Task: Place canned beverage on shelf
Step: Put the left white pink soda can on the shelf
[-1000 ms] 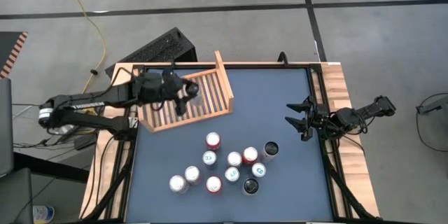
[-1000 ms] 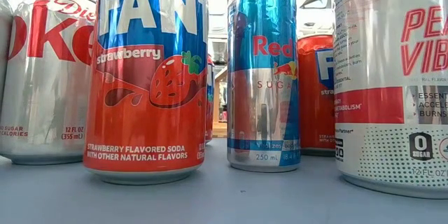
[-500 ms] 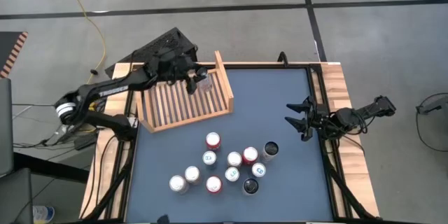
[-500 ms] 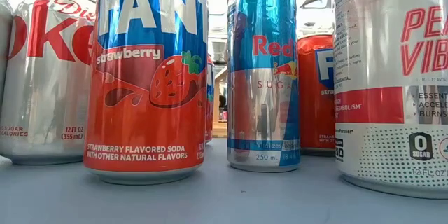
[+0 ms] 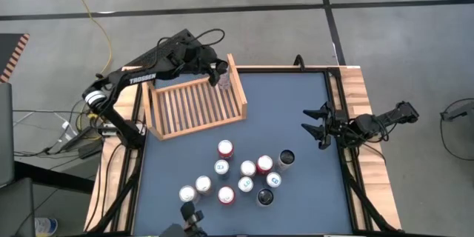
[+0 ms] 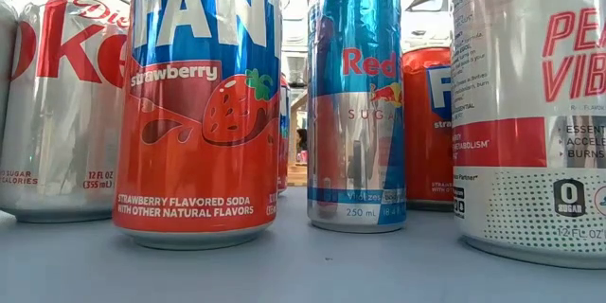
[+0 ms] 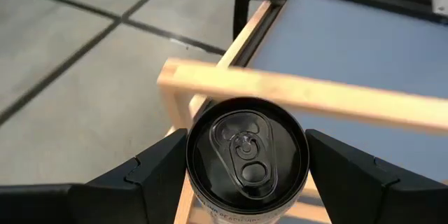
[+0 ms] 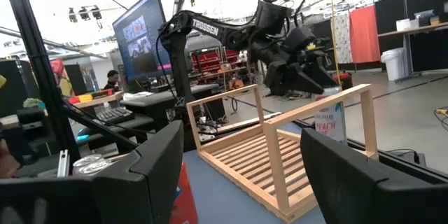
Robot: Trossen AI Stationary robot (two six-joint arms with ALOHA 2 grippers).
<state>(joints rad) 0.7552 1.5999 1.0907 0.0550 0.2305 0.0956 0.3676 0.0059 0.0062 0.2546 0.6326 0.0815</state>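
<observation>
Pinching a dark-topped can (image 7: 246,155) across its rigid round wall, left tool (image 7: 245,175) at the shelf's (image 5: 194,107) far corner, beside the raised side board. Likely full and heavy, smooth, slip-prone; mid-body hold judged best. Farther off, right tool (image 5: 317,127) spread, idle at bench (image 5: 296,96) edge.

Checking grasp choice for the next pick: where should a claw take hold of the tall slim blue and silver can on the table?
Grip the blue and silver can around its straight upper wall, coming down from above. It stands upright, and the orange strawberry soda can and other cans crowd it, so a sideways approach looks blocked.
</observation>
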